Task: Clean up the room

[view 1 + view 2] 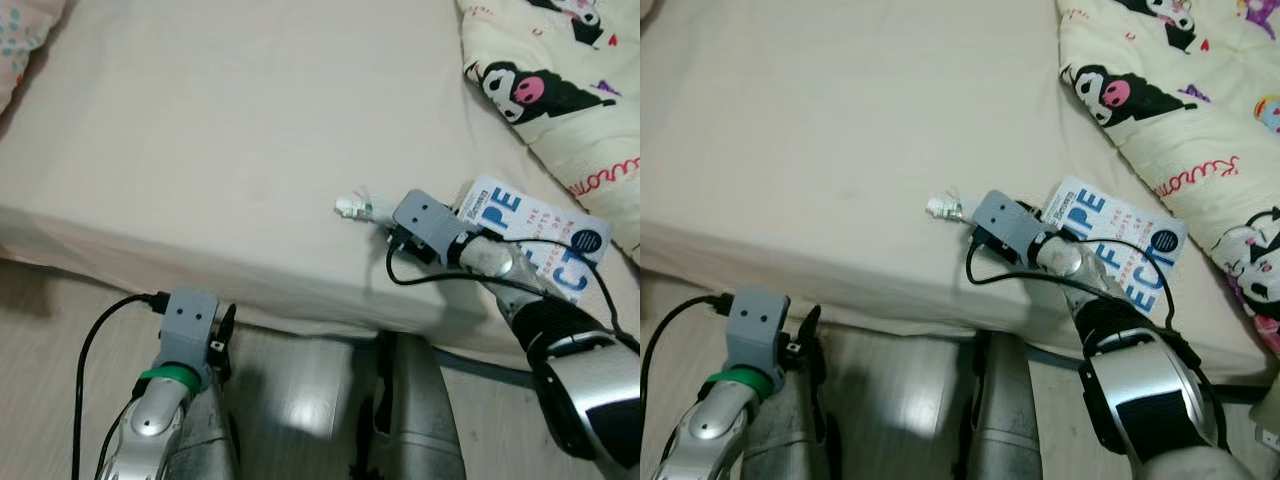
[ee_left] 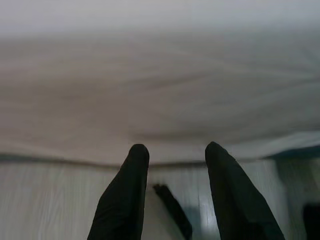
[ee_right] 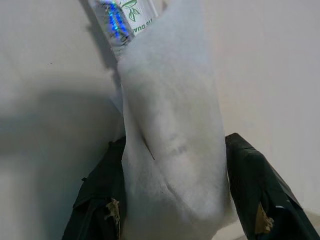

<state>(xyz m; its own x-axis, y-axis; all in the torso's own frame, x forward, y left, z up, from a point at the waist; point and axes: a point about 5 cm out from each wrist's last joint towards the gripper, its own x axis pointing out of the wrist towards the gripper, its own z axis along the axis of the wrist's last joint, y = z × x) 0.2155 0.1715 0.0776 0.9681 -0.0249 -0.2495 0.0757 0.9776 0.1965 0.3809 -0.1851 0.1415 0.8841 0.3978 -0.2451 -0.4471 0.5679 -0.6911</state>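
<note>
My right tool is pinching a white crumpled wrapper, its black fingers pressed against either side of it, low over the bed near its front edge. A printed foil bit sticks out of the wrapper's far end. Just beside my wrist lies a blue-lettered booklet, with a cartoon-print blanket beyond. My left tool hangs spread below the mattress edge, above the floor.
</note>
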